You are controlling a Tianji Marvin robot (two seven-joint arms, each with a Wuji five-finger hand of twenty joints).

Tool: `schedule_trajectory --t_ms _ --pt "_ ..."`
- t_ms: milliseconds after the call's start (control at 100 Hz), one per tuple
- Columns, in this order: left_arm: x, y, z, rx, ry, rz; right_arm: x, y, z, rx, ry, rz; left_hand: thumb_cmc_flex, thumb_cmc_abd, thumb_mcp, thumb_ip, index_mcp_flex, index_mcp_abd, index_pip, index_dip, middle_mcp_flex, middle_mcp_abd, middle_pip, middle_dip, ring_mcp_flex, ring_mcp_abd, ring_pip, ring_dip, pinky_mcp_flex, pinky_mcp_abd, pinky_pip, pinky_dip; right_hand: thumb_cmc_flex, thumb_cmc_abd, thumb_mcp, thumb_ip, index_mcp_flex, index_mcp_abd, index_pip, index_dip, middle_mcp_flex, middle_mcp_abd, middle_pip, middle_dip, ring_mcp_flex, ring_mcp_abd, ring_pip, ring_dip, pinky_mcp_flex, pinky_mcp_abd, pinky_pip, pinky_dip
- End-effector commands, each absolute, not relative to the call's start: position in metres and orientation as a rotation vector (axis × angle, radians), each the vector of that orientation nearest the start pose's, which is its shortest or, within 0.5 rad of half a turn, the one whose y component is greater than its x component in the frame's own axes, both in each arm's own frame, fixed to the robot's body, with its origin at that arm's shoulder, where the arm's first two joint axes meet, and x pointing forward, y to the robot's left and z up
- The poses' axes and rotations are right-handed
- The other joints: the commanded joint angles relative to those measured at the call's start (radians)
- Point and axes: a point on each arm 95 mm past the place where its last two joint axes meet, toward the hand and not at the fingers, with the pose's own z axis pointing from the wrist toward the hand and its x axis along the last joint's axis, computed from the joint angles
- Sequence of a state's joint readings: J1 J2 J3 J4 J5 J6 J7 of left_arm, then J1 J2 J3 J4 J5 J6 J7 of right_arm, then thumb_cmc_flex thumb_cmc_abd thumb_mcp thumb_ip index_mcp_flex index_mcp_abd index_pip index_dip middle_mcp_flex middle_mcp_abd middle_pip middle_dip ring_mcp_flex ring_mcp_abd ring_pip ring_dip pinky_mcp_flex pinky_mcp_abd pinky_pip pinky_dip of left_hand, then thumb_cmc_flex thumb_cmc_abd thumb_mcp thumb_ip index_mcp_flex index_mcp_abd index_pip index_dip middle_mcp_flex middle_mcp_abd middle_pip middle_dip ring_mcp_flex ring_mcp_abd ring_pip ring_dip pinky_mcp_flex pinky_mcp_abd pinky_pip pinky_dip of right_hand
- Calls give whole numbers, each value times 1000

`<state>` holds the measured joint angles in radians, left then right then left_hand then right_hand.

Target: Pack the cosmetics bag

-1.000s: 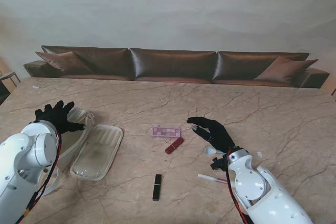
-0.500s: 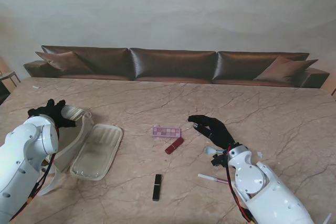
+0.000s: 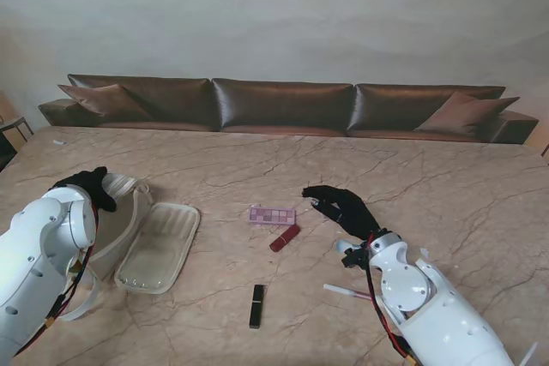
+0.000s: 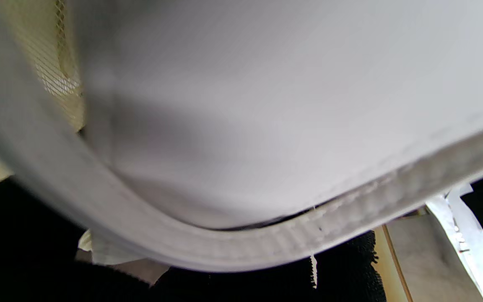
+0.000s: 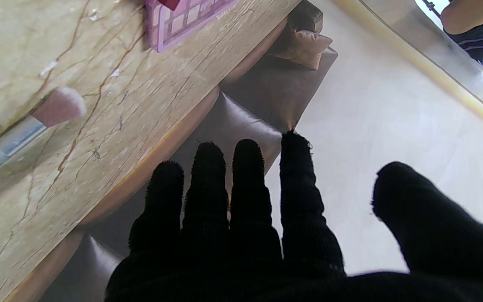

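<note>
The cream cosmetics bag [image 3: 123,204] lies open at the left, its clear lid [image 3: 159,247] flat on the table. My black-gloved left hand [image 3: 86,185] is curled over the bag's far left rim. The left wrist view is filled by the blurred bag rim [image 4: 241,247], with my dark fingers [image 4: 346,268] behind it. My right hand [image 3: 337,206] hovers open, fingers [image 5: 245,188] straight and thumb apart, holding nothing. It is just right of the pink eyeshadow palette [image 3: 272,214] [image 5: 183,21] and the red lipstick [image 3: 285,237]. A makeup brush [image 3: 343,247] [image 5: 57,110] lies by my right wrist.
A black tube [image 3: 256,306] lies nearer to me at the middle. A thin pink-and-white stick [image 3: 346,291] rests beside my right forearm. A brown sofa [image 3: 283,105] runs along the marble table's far edge.
My left hand went from spread fingers to curled fingers and shifted left onto the bag's rim. My right hand edged slightly left, toward the palette.
</note>
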<state>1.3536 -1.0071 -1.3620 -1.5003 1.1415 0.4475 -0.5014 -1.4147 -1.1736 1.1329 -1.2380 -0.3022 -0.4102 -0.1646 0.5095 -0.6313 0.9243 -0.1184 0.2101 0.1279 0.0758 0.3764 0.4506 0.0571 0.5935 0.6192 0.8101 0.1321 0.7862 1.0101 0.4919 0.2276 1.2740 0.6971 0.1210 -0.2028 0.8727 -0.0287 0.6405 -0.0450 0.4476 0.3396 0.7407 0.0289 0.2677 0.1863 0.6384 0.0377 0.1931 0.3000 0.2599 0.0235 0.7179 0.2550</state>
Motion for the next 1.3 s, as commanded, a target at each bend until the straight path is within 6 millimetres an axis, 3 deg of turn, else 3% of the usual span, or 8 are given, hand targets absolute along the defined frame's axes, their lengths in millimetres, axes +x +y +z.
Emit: schedule_trajectory --t_ms 0,50,110,250,310,600,1000,1290 --pt "462 148 -287 -1625 1259 -684 429 8 -364 -1908 -1201 -2474 78 73 108 17 197 -93 651 210 124 -144 109 86 77 2 47 42 82 -8 111 -9 9 -12 14 -8 11 -31 7 3 19 -23 10 9 15 -33 11 8 4 -10 16 2" --pt "462 148 -289 -1636 1252 -696 428 9 -363 -1905 -1205 -2474 201 44 59 -58 235 -152 776 245 254 -155 36 241 119 13 57 39 157 -18 182 -38 10 -12 14 -8 10 -31 7 3 18 -22 9 8 15 -33 11 8 3 -11 16 2" --pt "463 148 -291 -1647 1218 -716 428 10 -361 -1900 -1211 -2475 320 49 21 -102 278 -217 925 262 387 -161 -13 327 197 27 101 34 249 -7 262 -56 9 -12 14 -8 11 -32 7 3 19 -21 9 8 16 -33 11 8 5 -12 16 2" --pt "464 146 -296 -1704 1144 -794 429 14 -357 -1883 -1241 -2471 359 98 -14 -137 453 -254 1028 233 592 -131 71 306 421 45 243 -22 499 33 442 -153 12 -13 16 -8 17 -32 11 4 28 -17 12 9 28 -24 16 11 10 -14 19 2" --pt "463 144 -298 -1736 1123 -827 431 15 -355 -1868 -1281 -2464 338 87 2 -131 478 -244 1031 221 643 -115 99 307 451 23 355 -49 566 -3 527 -196 12 -12 16 -9 16 -36 10 4 35 -15 15 11 37 -17 22 14 14 -15 22 3" --pt "462 131 -305 -1794 1045 -940 440 30 -342 -1793 -1425 -2440 301 113 -13 -89 455 -243 1066 318 710 -166 311 333 464 -56 657 -167 594 -143 728 -119 21 -43 29 -9 9 -37 13 6 39 -16 30 18 55 -10 31 29 26 -6 37 8" --pt "457 102 -296 -1863 921 -1080 465 66 -325 -1746 -1686 -2407 338 158 -76 -91 441 -250 1089 420 731 -209 395 292 463 -67 719 -213 597 -156 762 -95 64 -242 131 -45 -8 -53 35 22 44 -33 90 46 112 -10 58 70 77 9 100 49" --pt "447 91 -280 -1890 904 -1169 481 81 -333 -1796 -1768 -2350 359 175 -111 -96 437 -249 1084 460 725 -216 409 290 462 -65 720 -215 597 -155 763 -92 81 -271 135 -59 -16 -48 40 25 35 -32 97 49 112 -9 55 74 75 11 102 53"
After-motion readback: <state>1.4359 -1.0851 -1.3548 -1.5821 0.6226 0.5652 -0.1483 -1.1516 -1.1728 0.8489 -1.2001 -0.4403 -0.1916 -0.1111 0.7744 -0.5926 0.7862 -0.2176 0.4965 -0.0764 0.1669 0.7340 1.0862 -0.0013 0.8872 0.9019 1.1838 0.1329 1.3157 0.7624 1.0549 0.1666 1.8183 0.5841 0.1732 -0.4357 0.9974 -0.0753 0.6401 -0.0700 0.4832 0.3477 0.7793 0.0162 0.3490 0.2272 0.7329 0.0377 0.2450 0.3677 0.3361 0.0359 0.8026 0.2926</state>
